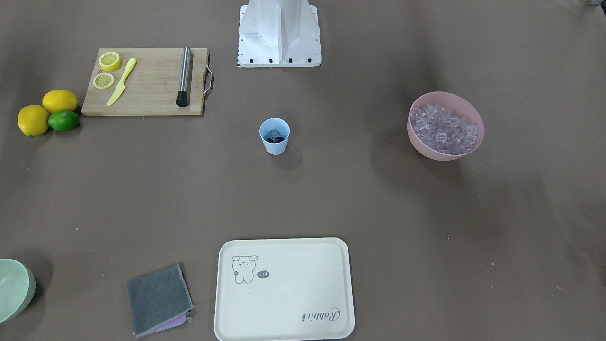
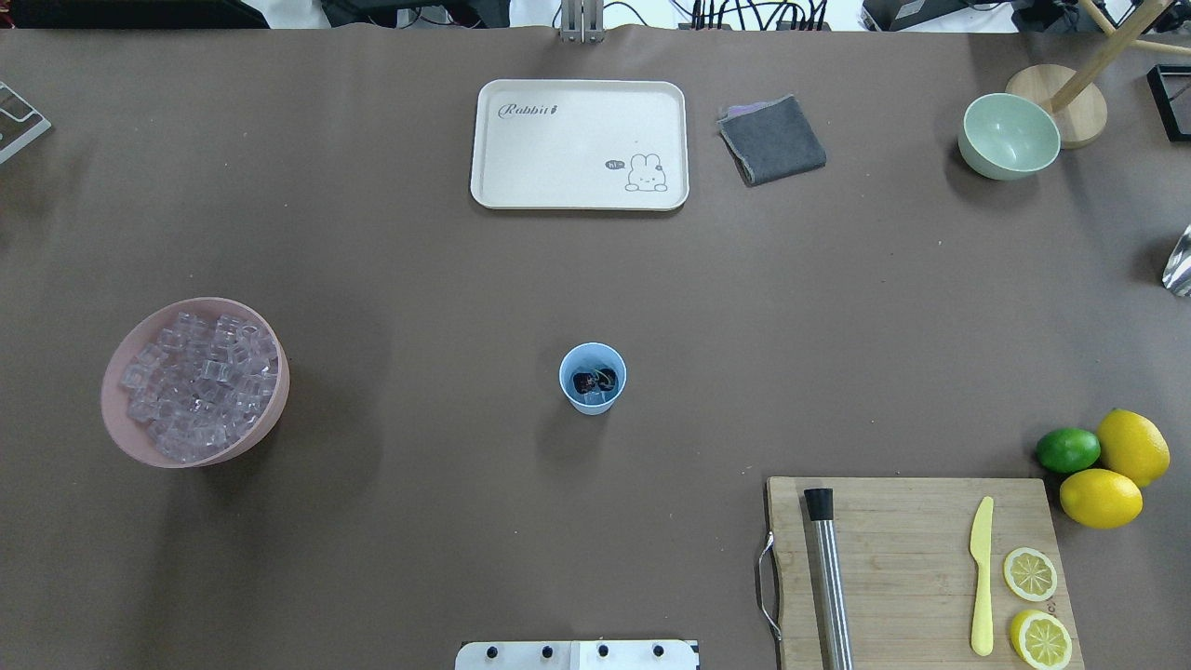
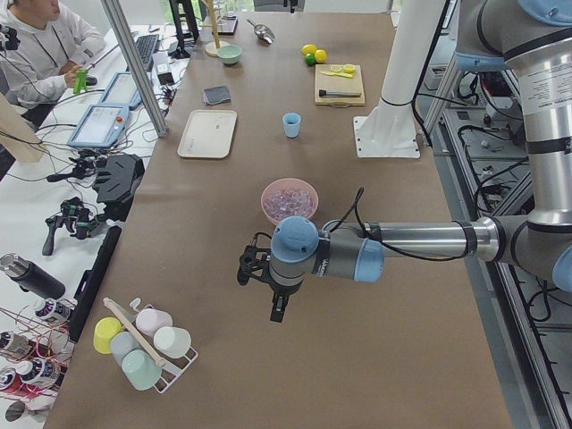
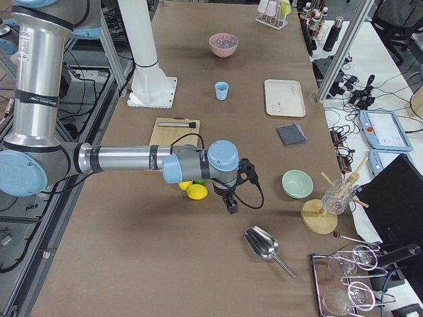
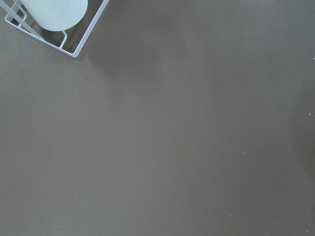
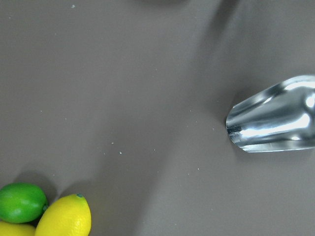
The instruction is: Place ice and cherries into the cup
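Observation:
The light blue cup [image 2: 593,377] stands upright mid-table and also shows in the front view [image 1: 274,136]. Inside it lie dark cherries [image 2: 594,380] with a glassy cube beside them. The ice [image 2: 198,386] fills a pink bowl [image 2: 119,423] far to the cup's left in the overhead view. My left gripper [image 3: 277,311] shows only in the exterior left view, over bare table past the pink bowl. My right gripper [image 4: 231,206] shows in the exterior right view, near the lemons, and at the top edge of the exterior left view. I cannot tell whether either is open or shut.
A wooden board [image 2: 916,521] holds a steel muddler [image 2: 828,577], a yellow knife and lemon halves. Lemons [image 2: 1101,498] and a lime [image 2: 1068,449] lie beside it. A cream tray [image 2: 579,144], grey cloth [image 2: 772,140], green bowl [image 2: 1009,136] and metal scoop [image 6: 275,120] are around.

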Action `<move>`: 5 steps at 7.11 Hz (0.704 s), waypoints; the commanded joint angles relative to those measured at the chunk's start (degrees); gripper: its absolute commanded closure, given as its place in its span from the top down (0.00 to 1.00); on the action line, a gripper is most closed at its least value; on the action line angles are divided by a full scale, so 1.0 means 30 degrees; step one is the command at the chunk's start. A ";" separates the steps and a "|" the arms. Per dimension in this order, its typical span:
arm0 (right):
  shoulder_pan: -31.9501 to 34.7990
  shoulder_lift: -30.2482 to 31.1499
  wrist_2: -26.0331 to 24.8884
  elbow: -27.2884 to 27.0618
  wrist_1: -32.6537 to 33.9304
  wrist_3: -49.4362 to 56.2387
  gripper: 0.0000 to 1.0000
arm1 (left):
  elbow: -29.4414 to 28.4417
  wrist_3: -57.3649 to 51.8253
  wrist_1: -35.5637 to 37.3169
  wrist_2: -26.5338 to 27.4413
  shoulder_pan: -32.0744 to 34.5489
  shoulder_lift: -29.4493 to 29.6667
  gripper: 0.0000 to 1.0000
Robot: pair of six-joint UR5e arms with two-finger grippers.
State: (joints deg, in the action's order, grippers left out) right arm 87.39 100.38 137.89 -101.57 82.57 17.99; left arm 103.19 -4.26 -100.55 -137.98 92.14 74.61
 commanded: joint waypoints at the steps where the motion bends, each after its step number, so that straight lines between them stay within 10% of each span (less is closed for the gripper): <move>1: 0.0518 0.0290 -0.0520 0.0196 0.0045 0.0389 1.00 | 0.0029 -0.0045 -0.0057 0.0143 0.0137 -0.0405 0.98; 5: 0.1164 0.0349 -0.0730 0.0050 0.0045 0.0390 1.00 | 0.0026 0.0042 0.0060 0.0145 0.0137 -0.0203 0.97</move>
State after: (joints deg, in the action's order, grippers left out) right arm 90.51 101.26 135.78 -101.16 82.70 19.16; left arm 103.35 -4.21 -100.51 -137.59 92.63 73.73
